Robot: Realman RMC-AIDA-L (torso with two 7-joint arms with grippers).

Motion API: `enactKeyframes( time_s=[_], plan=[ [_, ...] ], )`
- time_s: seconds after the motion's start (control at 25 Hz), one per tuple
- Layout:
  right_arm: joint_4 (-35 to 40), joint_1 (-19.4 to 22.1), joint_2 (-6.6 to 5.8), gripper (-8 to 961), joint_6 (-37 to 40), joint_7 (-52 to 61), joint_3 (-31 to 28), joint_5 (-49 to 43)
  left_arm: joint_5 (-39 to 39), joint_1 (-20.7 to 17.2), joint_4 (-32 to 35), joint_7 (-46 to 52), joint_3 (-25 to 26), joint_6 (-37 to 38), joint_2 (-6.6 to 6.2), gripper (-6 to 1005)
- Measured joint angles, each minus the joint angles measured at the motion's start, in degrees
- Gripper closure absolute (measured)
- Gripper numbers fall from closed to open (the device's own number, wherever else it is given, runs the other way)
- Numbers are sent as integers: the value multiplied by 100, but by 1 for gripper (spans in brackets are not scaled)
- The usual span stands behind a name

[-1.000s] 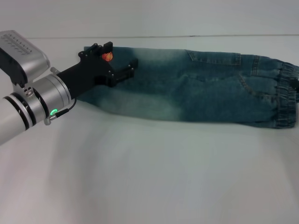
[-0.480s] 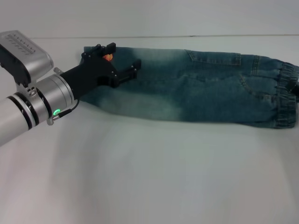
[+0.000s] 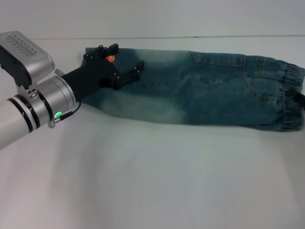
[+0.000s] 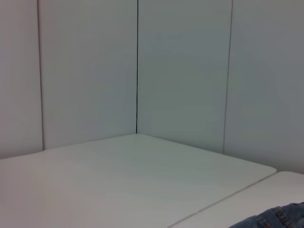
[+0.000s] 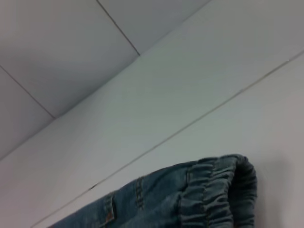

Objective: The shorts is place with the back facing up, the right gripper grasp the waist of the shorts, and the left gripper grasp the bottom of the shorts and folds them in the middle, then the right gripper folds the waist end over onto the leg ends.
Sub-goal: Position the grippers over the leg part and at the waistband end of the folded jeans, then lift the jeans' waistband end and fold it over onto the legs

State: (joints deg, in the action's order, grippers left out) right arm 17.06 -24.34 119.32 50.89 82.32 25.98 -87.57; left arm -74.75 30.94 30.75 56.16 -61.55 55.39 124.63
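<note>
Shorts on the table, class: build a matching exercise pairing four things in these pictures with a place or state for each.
Column one:
1. shorts
2. left gripper
3. waist of the shorts
4. green light

Column two:
A. gathered and ruffled, at the robot's right end
B. jaws open over the leg ends
C. lying folded lengthwise on the white table
D. glowing on the silver wrist

Pairs: 1-C, 2-B, 3-A, 4-D

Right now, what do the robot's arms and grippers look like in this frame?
The left gripper is a black two-finger claw with open-frame fingers, on a silver cylindrical wrist with black rings, a green light, a thin cable and a grey boxy module. Of the right gripper only a dark sliver shows at the picture's edge beside the shorts.
</note>
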Motion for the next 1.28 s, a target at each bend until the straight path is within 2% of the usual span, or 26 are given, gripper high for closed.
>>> enactKeyframes(
  time_s=[0.08,0.28,0.52,0.64,0.72,0.88,1.0,1.12,1.16,1.2,1.28],
  plan=[
    [0,-20,-4,269,-53,8,33,-14,-1,0,0,-1,-29,2,0,124],
    [34,8,-1,518,56,-47,80,-20,-1,0,0,0,-97,6,0,124],
    [51,35,3,748,269,-210,83,-23,47,34,-112,-55,-149,100,0,123],
    [57,84,-1,808,490,-238,58,-21,424,124,-475,-540,-149,269,0,123],
    [110,170,-9,817,808,-259,31,-5,844,216,-870,-1050,-152,480,0,127],
    [401,458,22,835,1533,-205,-82,34,1890,595,-2141,-2235,-123,996,0,145],
    [552,656,13,849,2185,-130,-204,30,2279,839,-2757,-2695,-14,1167,0,158],
    [891,860,9,854,2728,133,-178,-39,2389,1163,-3457,-3222,575,1178,0,207],
    [997,923,10,854,2893,230,-168,-78,2346,1301,-3816,-3666,1102,1127,-1,223],
    [1100,984,12,855,3031,319,-160,-120,2346,1301,-3816,-3666,1102,1127,-1,239],
    [1328,1113,20,856,3348,501,-162,-241,2250,1414,-4096,-4181,1546,1052,0,272]
  ],
)
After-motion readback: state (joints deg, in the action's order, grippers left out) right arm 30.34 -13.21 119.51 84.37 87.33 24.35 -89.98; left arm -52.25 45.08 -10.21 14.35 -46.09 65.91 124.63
